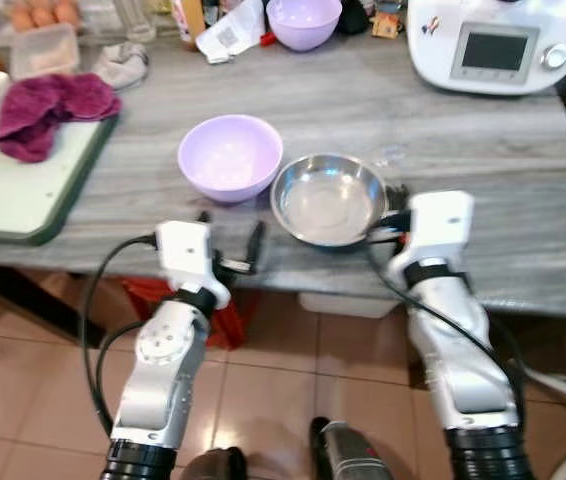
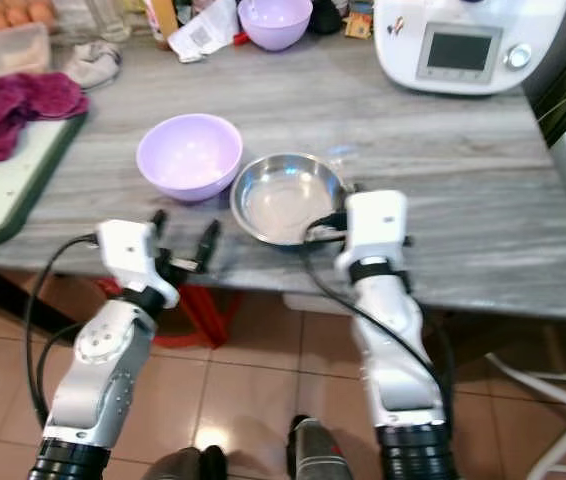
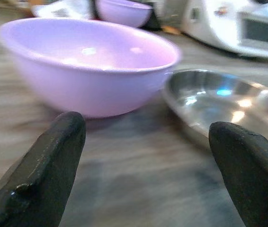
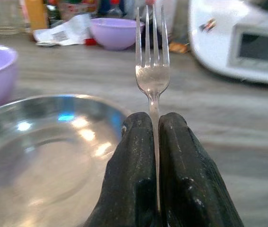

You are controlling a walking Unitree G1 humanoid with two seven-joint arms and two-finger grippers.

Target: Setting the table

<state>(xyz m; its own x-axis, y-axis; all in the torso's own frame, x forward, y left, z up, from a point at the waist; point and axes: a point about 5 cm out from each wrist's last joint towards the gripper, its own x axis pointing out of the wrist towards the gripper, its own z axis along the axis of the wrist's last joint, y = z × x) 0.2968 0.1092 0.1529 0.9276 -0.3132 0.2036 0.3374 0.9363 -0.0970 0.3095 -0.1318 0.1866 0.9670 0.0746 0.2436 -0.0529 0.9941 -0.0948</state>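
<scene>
fork [image 4: 152,78] | pinched upright in right pincer [image 4: 154,124] | left pincer [image 3: 146,156] spread wide, holding nothing

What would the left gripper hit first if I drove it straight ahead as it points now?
Probably the near lilac bowl: it sits ahead of the open left gripper, slightly toward one finger. The steel plate lies beside it; depth is unclear.

- I count two lilac bowls: near bowl [image 1: 230,156], far bowl [image 1: 304,21].
- One steel bowl [image 1: 329,198].
- One fork [image 4: 152,75] pinched in my right gripper [image 4: 155,124].
- One white kitchen machine [image 1: 493,42].
- One magenta cloth [image 1: 49,110].
- One green tray [image 1: 23,200].
</scene>
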